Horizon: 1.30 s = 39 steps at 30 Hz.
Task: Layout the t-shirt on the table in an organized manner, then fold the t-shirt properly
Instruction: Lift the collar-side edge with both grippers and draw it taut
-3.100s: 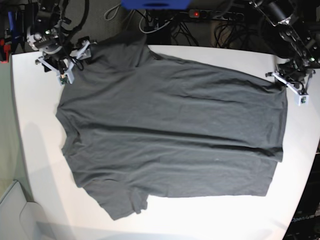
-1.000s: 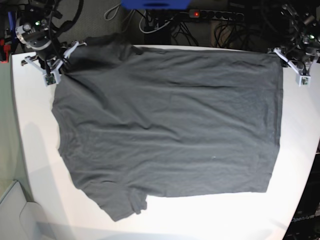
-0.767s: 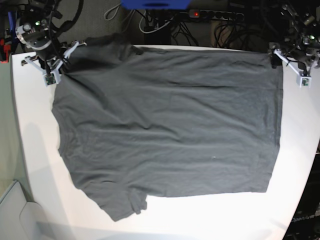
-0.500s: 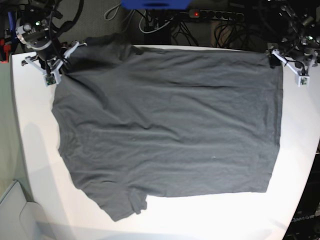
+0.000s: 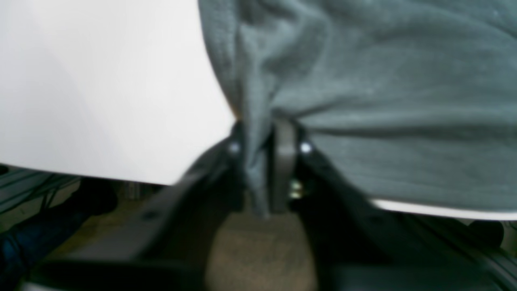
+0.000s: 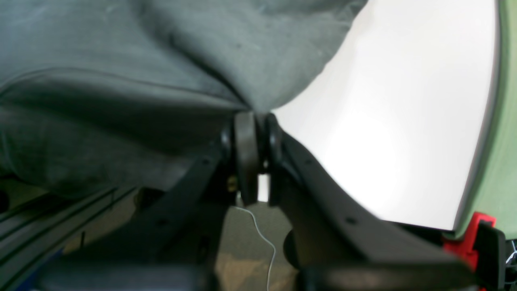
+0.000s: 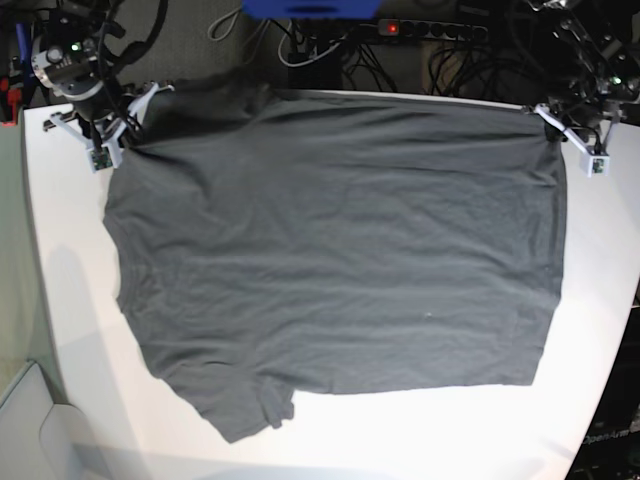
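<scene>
**Pinching both far corners of a shirt spread across the tabletop**

Lying flat and nearly full-width, the t-shirt covers most of the tabletop in the base view — a dark charcoal cloth, soft, matte, creased with long shallow wrinkles running side to side. Its hem edge runs straight down the right of that view; the sleeves and shoulder line sit at the left, one sleeve sticking out as a rumpled flap near the bottom left. The collar cannot be made out. White smooth tabletop shows bare along the left, bottom and right, with a rounded corner cut off by the frame at lower right.

The left hand sits at the shirt's upper right corner, at the far table edge. From the left wrist view the left hand is closed on a bunched ridge of fabric that hangs down between its dark fingers — the picture is blurred, so the fingertips' shape is hard to read.

The right hand is at the upper left corner, by the sleeve. In its wrist view the right hand has black rounded pads pressed together with a gathered point of cloth caught at their tips. Behind the tabletop, cables and a power strip lie in dark clutter, mostly indistinct.
</scene>
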Tool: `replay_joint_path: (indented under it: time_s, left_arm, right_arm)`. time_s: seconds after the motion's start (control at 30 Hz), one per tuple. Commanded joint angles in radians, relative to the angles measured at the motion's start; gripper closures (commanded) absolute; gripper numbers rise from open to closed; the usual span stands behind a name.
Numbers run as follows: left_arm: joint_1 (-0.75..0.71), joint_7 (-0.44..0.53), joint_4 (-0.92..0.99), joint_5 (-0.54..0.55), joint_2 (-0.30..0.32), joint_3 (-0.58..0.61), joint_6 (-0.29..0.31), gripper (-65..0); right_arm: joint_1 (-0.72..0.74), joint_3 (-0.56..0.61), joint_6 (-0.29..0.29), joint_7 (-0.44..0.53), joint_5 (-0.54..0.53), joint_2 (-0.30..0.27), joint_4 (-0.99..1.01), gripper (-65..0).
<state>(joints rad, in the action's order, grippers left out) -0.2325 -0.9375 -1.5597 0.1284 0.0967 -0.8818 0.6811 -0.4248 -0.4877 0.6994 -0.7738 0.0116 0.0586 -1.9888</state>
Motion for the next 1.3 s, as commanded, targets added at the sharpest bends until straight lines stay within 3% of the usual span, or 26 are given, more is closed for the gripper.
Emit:
replay_joint_path:
  time_s: [0.0, 0.2, 0.43, 0.57, 0.9, 1.27]
  left_arm:
    - [-0.005, -0.024, -0.008, -0.028, 0.011, -0.004, -0.007, 0.0]
    - [-0.005, -0.027, -0.038, -0.028, 0.013, -0.006, -0.007, -0.4]
    - [-0.008, -0.035, -0.219, -0.037, 0.013, -0.006, -0.007, -0.4]
    - [-0.006, -0.094, -0.279, -0.036, 0.036, -0.006, -0.007, -0.4]
    - [-0.017, -0.130, -0.290, -0.029, 0.048, -0.006, -0.007, -0.4]
    - [-0.041, -0.122, -0.284, -0.028, 0.041, 0.000, -0.007, -0.4]
  right_arm:
    - [0.002, -0.003, -0.001, 0.017, -0.008, -0.004, -0.016, 0.0]
    - [0.002, -0.003, -0.001, 0.018, -0.008, -0.004, -0.017, 0.0]
    - [0.004, -0.004, -0.001, 0.021, -0.008, -0.006, -0.023, 0.0]
    - [0.004, -0.012, -0.001, 0.023, -0.009, -0.004, -0.036, 0.0]
    - [-0.021, -0.012, -0.001, 0.027, -0.009, -0.004, -0.039, 0.0]
    - [-0.095, -0.026, -0.001, 0.147, -0.009, 0.011, -0.043, 0.0]
